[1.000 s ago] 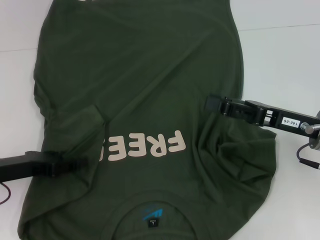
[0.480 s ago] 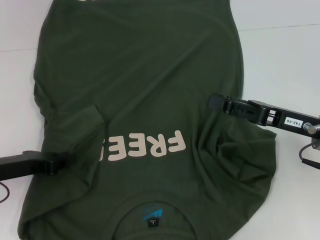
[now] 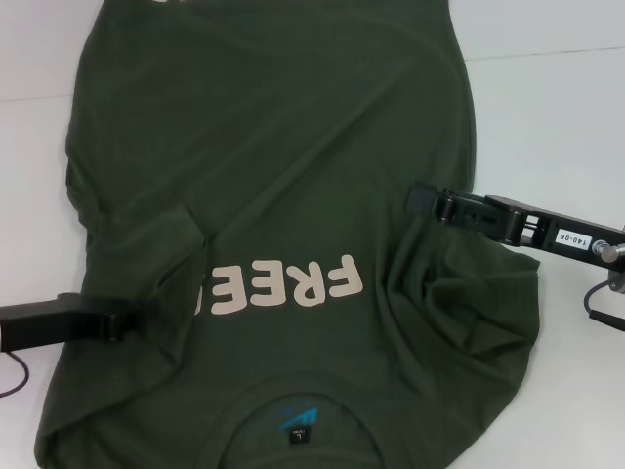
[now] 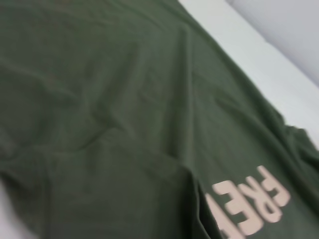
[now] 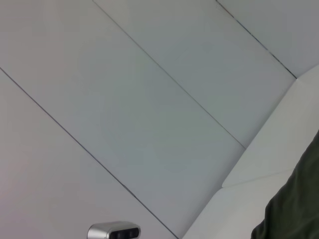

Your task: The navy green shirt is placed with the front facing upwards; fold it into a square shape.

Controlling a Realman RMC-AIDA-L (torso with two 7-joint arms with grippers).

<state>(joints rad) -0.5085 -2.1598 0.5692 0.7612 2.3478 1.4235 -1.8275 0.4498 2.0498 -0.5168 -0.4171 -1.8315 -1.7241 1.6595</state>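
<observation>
Over the navy green shirt (image 3: 283,166), both grippers' jaws sit indistinct.

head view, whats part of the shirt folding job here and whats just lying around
Part of the job:
- green shirt, spread front up, both sleeves folded in
- left hand, over the shirt's left side
- right hand, over its right side

Just there:
- white table
- neck label

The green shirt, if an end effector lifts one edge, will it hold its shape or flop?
Likely flop: the shirt already lies in soft wrinkles and bunches near the right end effector. It looks thin and light, so a push would probably crumple it on the white table rather than slide it whole.
</observation>
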